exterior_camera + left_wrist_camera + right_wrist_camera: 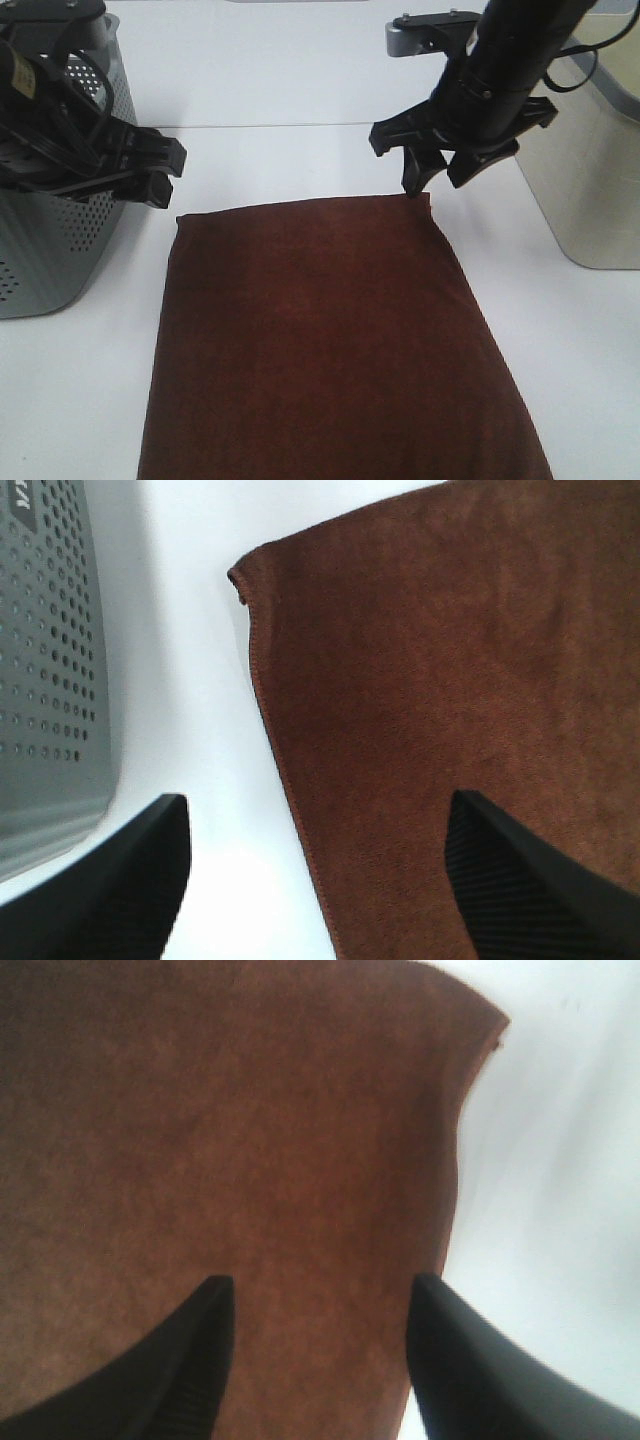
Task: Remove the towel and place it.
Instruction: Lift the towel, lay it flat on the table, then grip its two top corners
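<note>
The dark reddish-brown towel lies spread flat on the white table, and its near end runs off the bottom of the exterior view. My left gripper is open and empty, well above the towel's far left corner. In the left wrist view its fingers straddle the towel's hemmed edge. My right gripper is open and empty over the towel's far right corner. In the right wrist view it hovers over the towel near that corner. No white tag shows.
A grey perforated basket stands at the left behind the left arm and also shows in the left wrist view. A pale grey bin stands at the right edge.
</note>
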Action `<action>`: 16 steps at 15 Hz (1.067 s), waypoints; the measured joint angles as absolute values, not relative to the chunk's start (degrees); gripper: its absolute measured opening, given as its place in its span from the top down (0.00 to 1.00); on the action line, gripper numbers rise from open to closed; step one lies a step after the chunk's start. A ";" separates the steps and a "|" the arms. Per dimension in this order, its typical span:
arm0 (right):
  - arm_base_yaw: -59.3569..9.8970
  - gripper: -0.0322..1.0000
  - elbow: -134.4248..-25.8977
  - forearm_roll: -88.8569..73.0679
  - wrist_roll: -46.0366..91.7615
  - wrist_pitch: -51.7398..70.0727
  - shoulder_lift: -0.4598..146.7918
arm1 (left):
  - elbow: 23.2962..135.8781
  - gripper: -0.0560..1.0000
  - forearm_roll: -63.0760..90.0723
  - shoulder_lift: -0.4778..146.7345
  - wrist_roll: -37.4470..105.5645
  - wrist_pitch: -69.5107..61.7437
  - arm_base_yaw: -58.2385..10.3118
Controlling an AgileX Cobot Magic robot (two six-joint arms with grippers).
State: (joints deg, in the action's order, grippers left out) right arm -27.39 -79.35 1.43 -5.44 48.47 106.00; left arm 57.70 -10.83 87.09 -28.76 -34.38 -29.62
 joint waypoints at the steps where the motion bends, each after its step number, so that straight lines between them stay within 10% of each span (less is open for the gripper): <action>1: -26.81 0.48 -83.14 1.55 -5.44 48.47 109.95 | 58.44 0.30 -10.83 88.75 -27.96 -34.95 -29.62; 16: -19.19 0.54 -102.10 3.21 -7.79 47.10 131.95 | 60.05 0.30 -11.29 90.47 -24.64 -37.53 -29.62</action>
